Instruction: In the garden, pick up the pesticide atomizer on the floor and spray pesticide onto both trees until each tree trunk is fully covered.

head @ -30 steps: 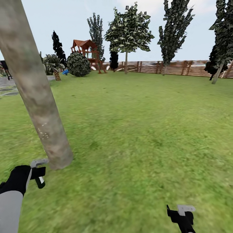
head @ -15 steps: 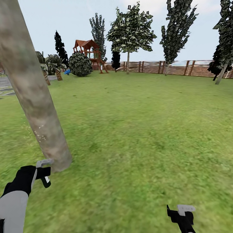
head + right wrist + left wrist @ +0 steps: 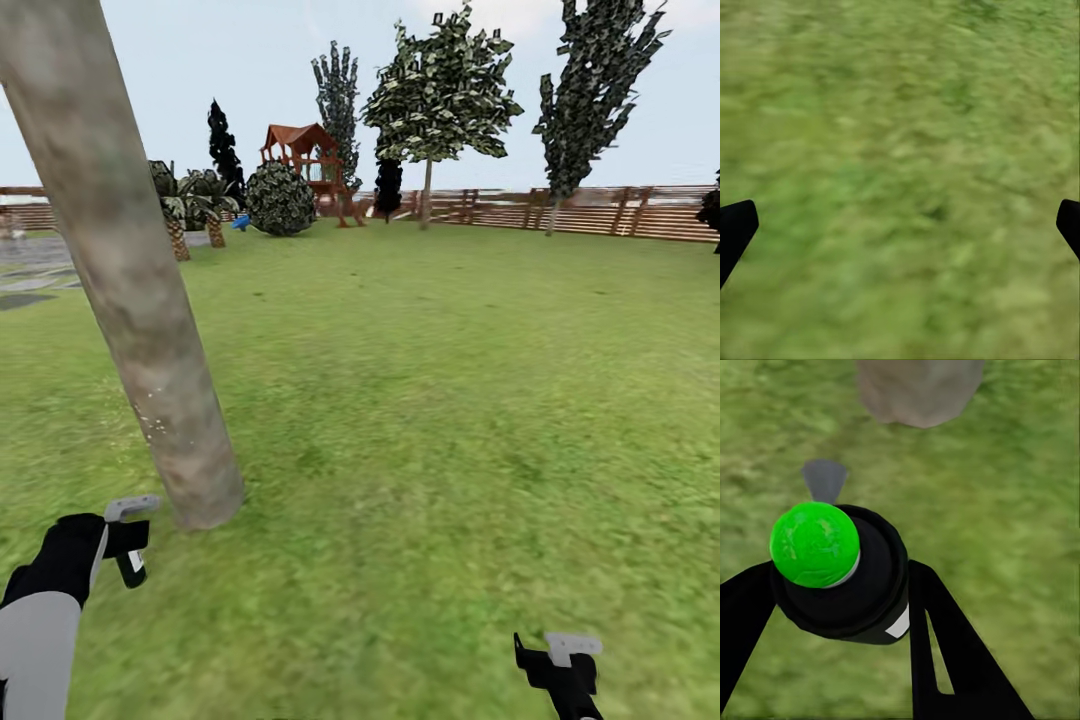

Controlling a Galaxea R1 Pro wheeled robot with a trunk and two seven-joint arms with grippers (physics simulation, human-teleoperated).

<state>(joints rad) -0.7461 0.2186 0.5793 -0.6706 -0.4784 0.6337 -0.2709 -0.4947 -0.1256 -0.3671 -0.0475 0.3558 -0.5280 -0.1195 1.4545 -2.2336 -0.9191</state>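
A thick pale grey-brown tree trunk [image 3: 130, 290] leans across the left of the head view, with a patch of whitish pesticide specks [image 3: 152, 422] low on it. Its base [image 3: 919, 390] lies just beyond the nozzle in the left wrist view. My left gripper [image 3: 112, 542] is shut on the pesticide atomizer [image 3: 130, 565], close to the trunk's foot, grey trigger head [image 3: 130, 507] toward the trunk. The left wrist view has the atomizer [image 3: 832, 562], dark with a green dome, between black fingers [image 3: 937, 645]. My right gripper [image 3: 560, 662] hangs open over grass, empty [image 3: 900, 225]. A second tree [image 3: 440, 90] stands far off by the fence.
Open lawn [image 3: 450, 380] stretches ahead and to the right. A slatted wooden fence [image 3: 600, 210] closes the far side. A round bush [image 3: 280, 198], a red-roofed play structure [image 3: 305, 160], palm-like plants [image 3: 190, 205] and dark columnar trees [image 3: 595, 80] stand at the back. Grey slabs [image 3: 35, 280] lie left.
The whole view has swung left, so the trunk and background sit further right in the picture. The left gripper still holds the atomizer by the trunk's foot. The right arm has not moved.
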